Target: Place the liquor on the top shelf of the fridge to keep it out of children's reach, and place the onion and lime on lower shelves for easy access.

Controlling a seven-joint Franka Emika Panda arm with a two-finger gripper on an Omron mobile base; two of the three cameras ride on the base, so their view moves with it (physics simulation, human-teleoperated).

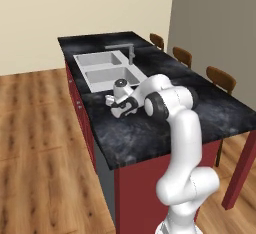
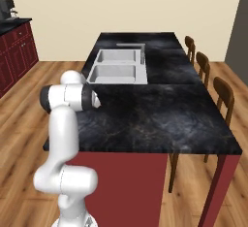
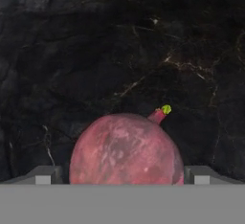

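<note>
Looking down the hand camera, I have the onion (image 3: 125, 149) sitting large and close between the two finger tips (image 3: 44, 175), one tip showing at each side of it with the jaws spread wide; whether the pads touch its skin I cannot tell. It is a round pinkish-red ball with a short stub and a small yellow-green tip at its upper right, and it rests on the black marbled counter (image 3: 143, 50). From the left base camera I see the gripper (image 1: 118, 105) low over the near part of that counter (image 1: 150, 133), just in front of the double sink (image 1: 102, 70), the arm bent forward and down to it. The onion itself I cannot make out there. A tap (image 1: 131, 53) stands at the right side of the sink. Three wooden chairs (image 1: 220, 78) stand along the right side of the island. From the right base camera the arm's elbow sits at the counter's left edge (image 2: 145, 119), near the sink (image 2: 118, 66).
</note>
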